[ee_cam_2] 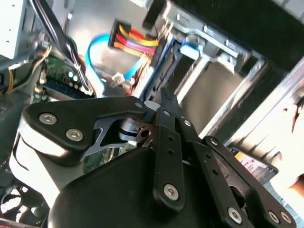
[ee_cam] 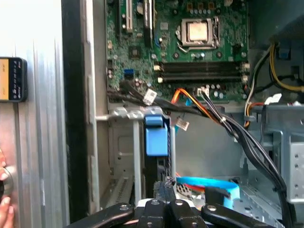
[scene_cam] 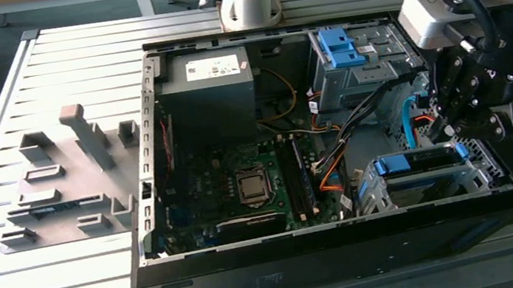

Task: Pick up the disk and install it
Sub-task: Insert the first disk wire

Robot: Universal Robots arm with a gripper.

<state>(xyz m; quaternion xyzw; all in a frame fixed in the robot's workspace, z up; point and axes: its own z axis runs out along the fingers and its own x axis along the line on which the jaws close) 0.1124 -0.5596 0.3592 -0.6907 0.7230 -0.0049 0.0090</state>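
The disk [scene_cam: 434, 158] stands on edge in the silver drive cage [scene_cam: 382, 191] at the near corner of the open computer case, on the exterior view's right. Its blue carrier tab [ee_cam: 156, 137] faces the motherboard, with the dark drive body [ee_cam: 152, 173] behind it. In the second wrist view the carrier's blue edge [ee_cam_2: 164, 66] runs down into the cage. My gripper [scene_cam: 450, 135] hangs just above the cage. Its fingers look shut, and the gripper [ee_cam: 166, 183] [ee_cam_2: 164, 97] has its tips clear of the disk's outer edge.
The grey power supply box [scene_cam: 204, 84] and a second cage with a blue latch [scene_cam: 338, 47] sit at the case's far side. The motherboard [scene_cam: 241, 183] lies in the middle, and cables [scene_cam: 371, 110] cross beside the gripper. A grey fixture [scene_cam: 63, 184] lies on the table. A hand [ee_cam: 4, 209] shows outside the case.
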